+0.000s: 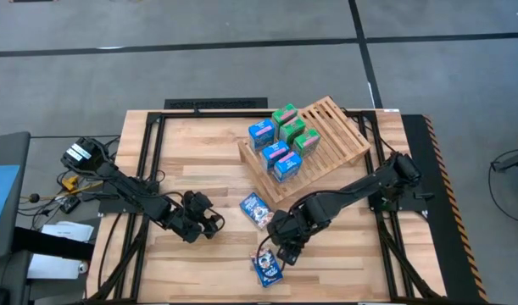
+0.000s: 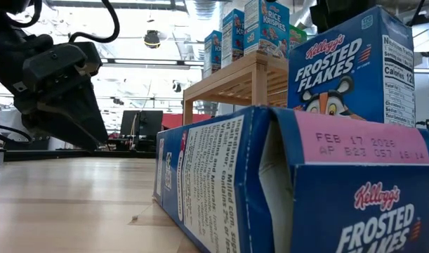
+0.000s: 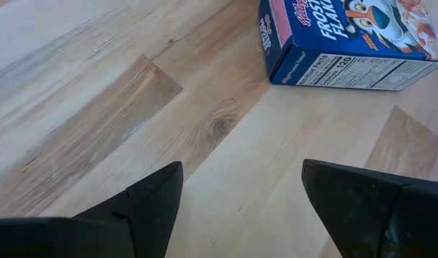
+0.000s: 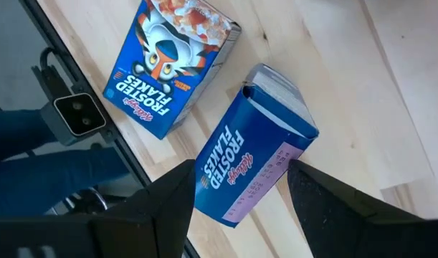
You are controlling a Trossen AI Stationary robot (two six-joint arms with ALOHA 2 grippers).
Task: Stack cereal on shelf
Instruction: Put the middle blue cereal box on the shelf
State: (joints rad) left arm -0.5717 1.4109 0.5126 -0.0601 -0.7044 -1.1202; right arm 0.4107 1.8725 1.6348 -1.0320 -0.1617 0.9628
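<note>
The shelf (image 1: 335,127), a tilted light-wood slatted rack, stands at the far right and carries several blue and green cereal boxes (image 1: 275,144) on its slats. One blue cereal box (image 1: 256,210) lies flat at mid-table, face up. My left gripper (image 3: 241,163) stands open just left of it, low over the planks. A second blue box (image 4: 172,64) lies flat by the near edge. Beside it my right gripper (image 4: 240,166) is shut on a third blue box (image 2: 340,67), which the gripper hides in the high view. My right gripper pinches the box at its upper end, one finger on each side of the end panel with the pink date strip (image 4: 276,172). The fingers come steeply from above. The box stands about upright below them, tiger face toward the near edge. The lying box hides its lower end.
Black frame rails and cables (image 1: 144,169) run along the table's left and right sides. The low camera (image 4: 75,115) sits at the near edge close to the flat box. Bare plank (image 1: 208,169) lies between the left arm and the shelf.
</note>
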